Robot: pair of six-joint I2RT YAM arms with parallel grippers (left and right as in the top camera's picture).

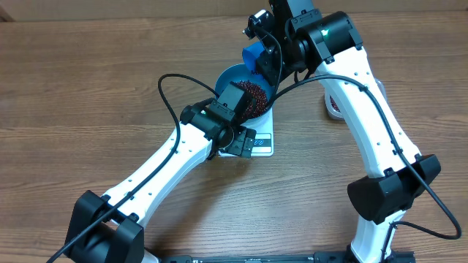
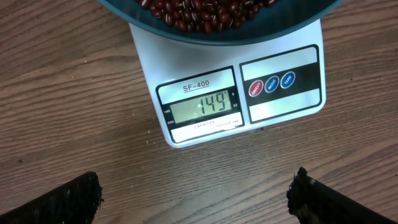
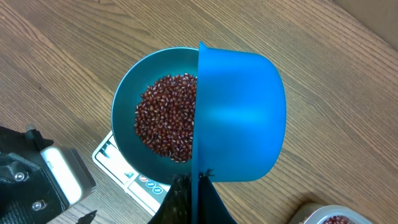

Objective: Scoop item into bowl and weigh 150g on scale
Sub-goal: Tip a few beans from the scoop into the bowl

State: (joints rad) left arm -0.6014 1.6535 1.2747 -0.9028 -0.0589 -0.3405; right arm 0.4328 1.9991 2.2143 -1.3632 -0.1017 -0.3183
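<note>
Two claws, one scale, one bowl and one scoop are making up what we are cataloguing on the brown wood-grain worktop (image 1: 88,73).

1. Small flat white square kitchen scale (image 2: 149,56): it is lying flat on the worktop. Its grey display strip (image 2: 202,107) is showing 149, and three round buttons (image 2: 272,84), one red and two blue, are sitting just beside the display.

2. Round, deep, bright blue bowl (image 3: 121,106): it is standing on the scale and overhanging the scale's sides.

3. Small dark red-brown beans (image 3: 165,118): they are lying in a loose heap inside the bowl, and we are seeing them covering its bottom.

4. Small bright blue plastic scoop (image 3: 239,112): it is hanging over one side of the bowl, overlapping the rim in the right wrist view. We are seeing only its outer shell, so we cannot tell whether it is carrying beans or touching the bowl.

5. Right claw (image 3: 193,199): it is pinching the thin handle of the blue plastic scoop, jaws closed tight on it.

6. Left claw (image 2: 196,193): it is hovering over the worktop in front of the scale. Its black fingertips (image 2: 74,196) are standing wide apart with nothing between them, clear of the scale.

7. Pale container rim (image 3: 314,214): it is showing at the lower corner of the right wrist view with more beans inside, and we are seeing too little to tell its shape.
</note>
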